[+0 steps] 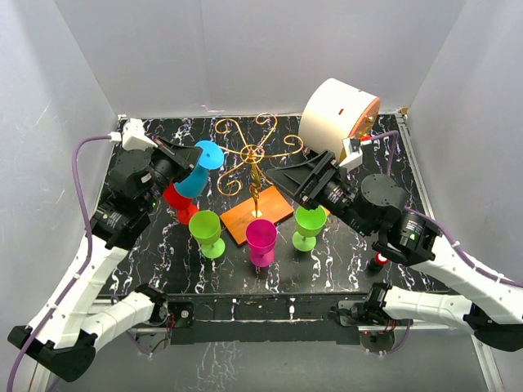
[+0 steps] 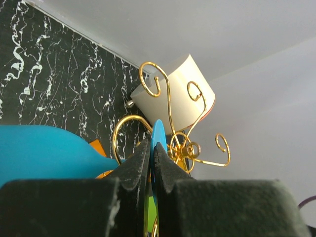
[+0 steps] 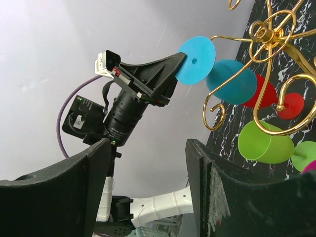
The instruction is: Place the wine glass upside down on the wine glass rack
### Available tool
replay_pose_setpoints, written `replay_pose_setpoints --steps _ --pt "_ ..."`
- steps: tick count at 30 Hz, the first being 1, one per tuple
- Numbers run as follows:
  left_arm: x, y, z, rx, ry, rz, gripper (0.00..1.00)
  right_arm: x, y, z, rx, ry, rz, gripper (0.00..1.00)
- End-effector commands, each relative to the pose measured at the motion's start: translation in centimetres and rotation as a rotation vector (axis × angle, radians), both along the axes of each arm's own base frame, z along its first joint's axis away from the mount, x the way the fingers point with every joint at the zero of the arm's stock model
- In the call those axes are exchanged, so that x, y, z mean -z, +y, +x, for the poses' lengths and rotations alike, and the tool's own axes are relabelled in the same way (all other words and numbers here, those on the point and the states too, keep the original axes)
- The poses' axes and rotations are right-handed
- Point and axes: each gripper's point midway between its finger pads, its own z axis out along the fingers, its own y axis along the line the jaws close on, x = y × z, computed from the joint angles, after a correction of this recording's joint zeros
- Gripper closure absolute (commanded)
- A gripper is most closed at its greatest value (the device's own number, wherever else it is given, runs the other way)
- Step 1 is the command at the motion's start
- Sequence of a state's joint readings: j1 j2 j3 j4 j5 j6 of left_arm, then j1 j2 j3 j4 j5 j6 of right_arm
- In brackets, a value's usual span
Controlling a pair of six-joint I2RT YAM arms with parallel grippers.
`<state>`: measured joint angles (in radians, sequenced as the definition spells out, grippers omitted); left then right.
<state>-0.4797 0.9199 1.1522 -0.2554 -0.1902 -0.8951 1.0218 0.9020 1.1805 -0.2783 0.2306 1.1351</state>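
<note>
On the black table, seen from above, a white cylinder lies at 1 o'clock and the gold wire rack stands at the centre on its wooden base. The blue glass is held in the air at 9 o'clock from the rack post, tilted, with its foot nearest the scrolls and not yet hung. A red glass is seen just under its bowl.

The left gripper is pressed onto the thin edge of the blue foot only. With so narrow a hold, the glass could be swung or slipped loose by its own weight once it is turned further. If the stem is not lined up with a gap between the wires, the foot could be caught on a curl and the light rack tipped or dragged. The red glass could be knocked by the hanging bowl.

The right gripper is spread wide, holding nothing, at 3 o'clock from the post, so the rack is not steadied.
</note>
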Motion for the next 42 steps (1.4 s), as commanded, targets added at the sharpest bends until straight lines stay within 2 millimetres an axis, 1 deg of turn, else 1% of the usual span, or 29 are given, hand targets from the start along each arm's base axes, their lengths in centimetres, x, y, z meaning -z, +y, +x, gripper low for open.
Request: replay_pose_setpoints --steps 1,4,7,12,14,16,23,29,32,34,38,40,42 --pt "-2.1 -0.2 -1.4 0.064 -0.046 0.019 1.00 -0.2 -0.4 0.2 0.023 -0.004 0.008 0.40" --pt "-1.8 -0.4 -1.8 0.085 -0.030 0.026 1.00 0.2 -0.4 0.4 0.033 0.001 0.002 0.40" --pt "-1.7 -0.9 -2.1 0.116 -0.026 0.015 1.00 0.3 -0.3 0.4 0.033 0.004 -0.001 0.40" --pt "-1.2 -1.1 -2.3 0.130 -0.006 0.016 1.00 0.4 0.1 0.5 0.023 0.005 -0.009 0.41" --pt "-0.8 -1.2 -2.2 0.131 0.008 0.015 0.96 0.4 0.1 0.5 0.024 0.006 -0.007 0.41" --pt "-0.5 -1.2 -2.2 0.130 0.020 0.020 0.89 0.4 0.2 0.5 0.023 0.006 -0.008 0.41" --pt "1.9 0.3 -2.4 0.076 0.114 0.114 0.86 1.0 0.1 0.6 0.026 0.023 -0.019 0.42" --pt "2.8 0.8 -2.9 0.070 0.151 0.150 0.73 1.3 -0.5 0.7 0.050 0.031 -0.032 0.41" --pt "2.7 1.0 -3.1 0.066 0.146 0.160 0.67 1.6 -0.7 0.8 0.059 0.040 -0.045 0.41" --pt "2.2 1.1 -3.3 0.069 0.134 0.164 0.63 1.7 -1.2 0.9 0.078 0.042 -0.067 0.41" --pt "1.2 1.5 -3.9 0.073 0.112 0.175 0.51 2.4 -2.8 1.1 0.130 0.044 -0.152 0.41" --pt "0.3 2.0 -4.6 0.069 0.094 0.168 0.39 3.5 -4.1 1.1 0.162 0.055 -0.239 0.41" --pt "-0.2 2.5 -5.4 0.060 0.078 0.167 0.30 4.7 -5.5 1.0 0.193 0.065 -0.326 0.41"
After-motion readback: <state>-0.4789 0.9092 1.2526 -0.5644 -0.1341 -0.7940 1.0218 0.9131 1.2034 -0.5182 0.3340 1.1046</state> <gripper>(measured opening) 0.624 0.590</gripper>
